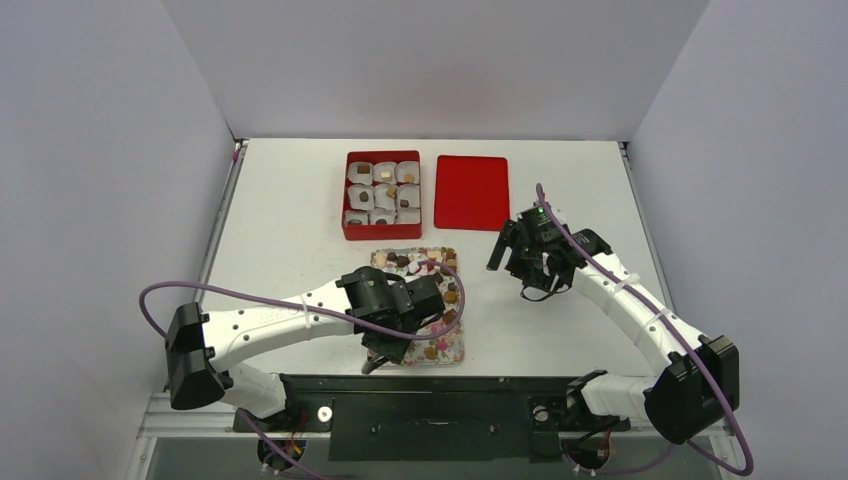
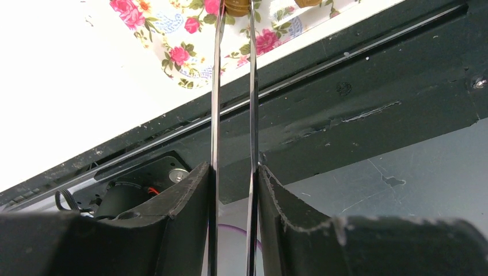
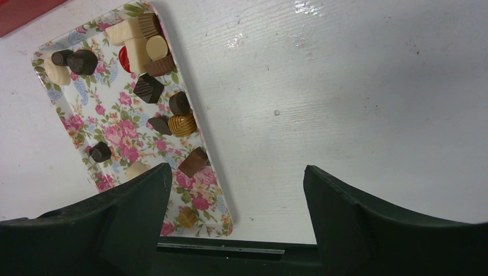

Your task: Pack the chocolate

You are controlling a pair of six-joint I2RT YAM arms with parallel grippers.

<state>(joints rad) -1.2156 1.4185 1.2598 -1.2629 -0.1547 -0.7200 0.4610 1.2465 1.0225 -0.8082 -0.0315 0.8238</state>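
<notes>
The chocolate (image 3: pixel 183 124) lies as several small dark, tan and cream pieces on a floral tray (image 3: pixel 118 133) at the table's near middle (image 1: pixel 447 347). My left gripper (image 1: pixel 381 356) hangs over the tray's near left corner. In the left wrist view its two thin blades (image 2: pixel 236 8) stand close against both sides of one brown chocolate piece (image 2: pixel 237 5) at the frame's top edge. My right gripper (image 1: pixel 517 260) hovers to the right of the tray. Its wide black fingers (image 3: pixel 144 195) stand far apart over bare table, and nothing is between them.
A red box (image 1: pixel 381 232) with white paper cups, some holding a piece, stands behind the tray. Its red lid (image 1: pixel 471 192) lies flat to the right. A black rail (image 2: pixel 374 86) runs along the near table edge. White walls enclose three sides.
</notes>
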